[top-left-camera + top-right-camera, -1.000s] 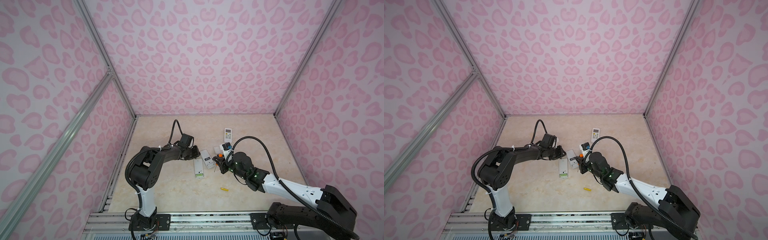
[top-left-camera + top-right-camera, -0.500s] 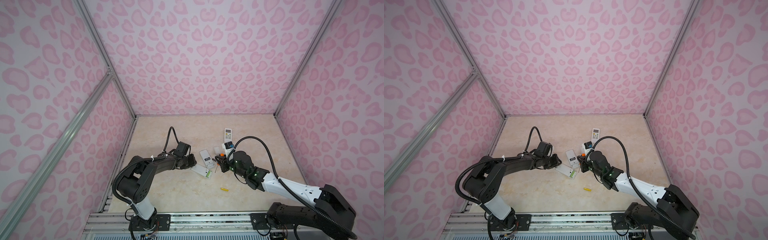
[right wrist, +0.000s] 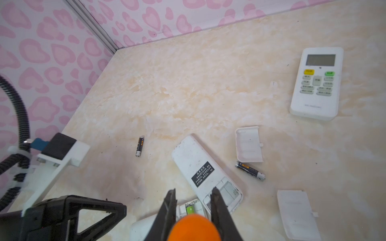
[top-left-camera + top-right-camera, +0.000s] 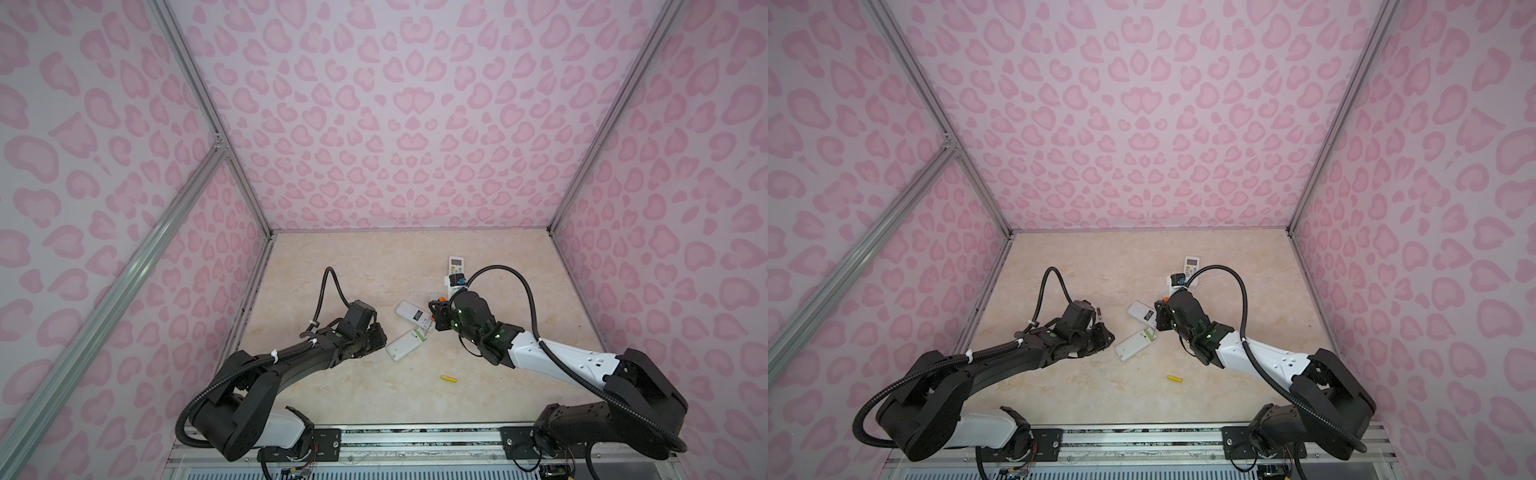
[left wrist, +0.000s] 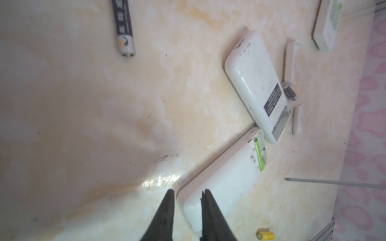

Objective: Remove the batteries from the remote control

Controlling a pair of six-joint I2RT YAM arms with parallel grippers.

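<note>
Nearest, a slim yellow battery lies loose; beyond, the left gripper hovers, part open and empty, just off the end of the white plastic remote with its seated green battery, the orange-handled screwdriver clamped in the right gripper.

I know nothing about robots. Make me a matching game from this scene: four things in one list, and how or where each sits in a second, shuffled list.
Things
1. yellow battery
2. green battery
3. remote with a screen
4. orange-handled tool

Places or states
A. between the right fingers
B. buttons facing up
C. loose on the table, apart from the rest
D. seated in an open remote

Pairs: 1-C, 2-D, 3-B, 4-A
</note>
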